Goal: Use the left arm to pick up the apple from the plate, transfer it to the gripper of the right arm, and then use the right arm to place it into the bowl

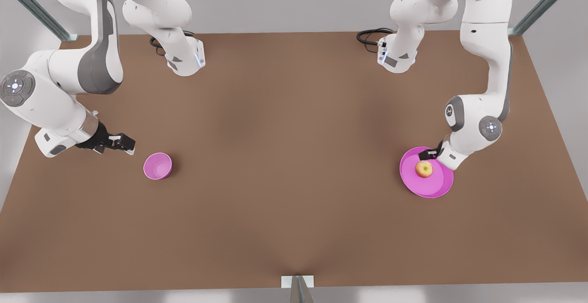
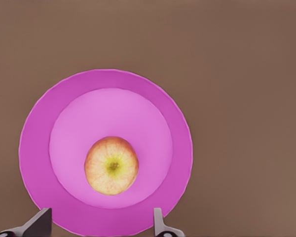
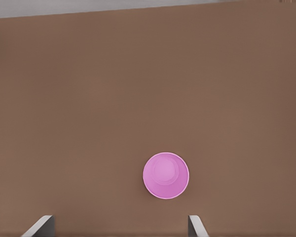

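Observation:
The yellow and red apple lies on the wide pink plate at the front view's right. My left gripper hovers over the plate's far rim, just above the apple, open, its two fingertips wider apart than the fruit and not touching it. The small deep pink bowl stands empty at the front view's left. My right gripper waits open a short way to the left of the bowl, above the table, holding nothing.
Both arm bases stand at the back of the brown table, each with a black cable beside it. Metal frame posts rise at the back corners. A small bracket sits at the front edge.

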Available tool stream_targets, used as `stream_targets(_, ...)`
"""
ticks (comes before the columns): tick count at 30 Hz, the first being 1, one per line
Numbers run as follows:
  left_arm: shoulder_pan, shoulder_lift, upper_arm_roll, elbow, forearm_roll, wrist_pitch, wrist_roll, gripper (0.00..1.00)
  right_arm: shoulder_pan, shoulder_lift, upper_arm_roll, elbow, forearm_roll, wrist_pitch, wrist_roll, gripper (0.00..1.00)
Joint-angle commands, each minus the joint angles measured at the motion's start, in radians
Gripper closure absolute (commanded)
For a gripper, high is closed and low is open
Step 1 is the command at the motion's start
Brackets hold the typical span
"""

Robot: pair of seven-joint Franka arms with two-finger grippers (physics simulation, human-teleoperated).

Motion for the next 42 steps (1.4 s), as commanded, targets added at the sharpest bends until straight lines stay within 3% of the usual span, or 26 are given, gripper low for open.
stream_targets(1,-0.001,0.02,0.0,-0.007,0.0,0.236,0.127,0.0,-0.001,-0.001,0.0,0.001,0.001,-0.001,-0.003,0.0)
stream_targets(11,-0.003,0.155,0.0,-0.011,0.0,0.261,0.135,0.0,-0.001,0.001,0.0,0.006,0.001,-0.003,-0.011,0.0)
stream_targets(23,-0.004,0.222,0.0,0.001,0.002,0.261,0.168,0.0,0.001,0.007,0.0,0.014,0.002,-0.003,-0.011,0.0)
stream_targets(26,-0.004,0.222,0.0,0.001,0.002,0.261,0.168,0.07,-0.001,0.007,0.0,0.018,0.002,-0.004,-0.011,0.0)
stream_targets(35,-0.004,0.222,0.0,-0.007,0.002,0.259,0.168,0.09,0.003,0.014,0.0,0.023,0.001,-0.008,-0.012,0.0)
stream_targets(42,-0.004,0.224,0.0,-0.005,0.002,0.259,0.168,0.21,0.007,0.014,0.001,0.044,0.001,-0.012,-0.009,0.0)
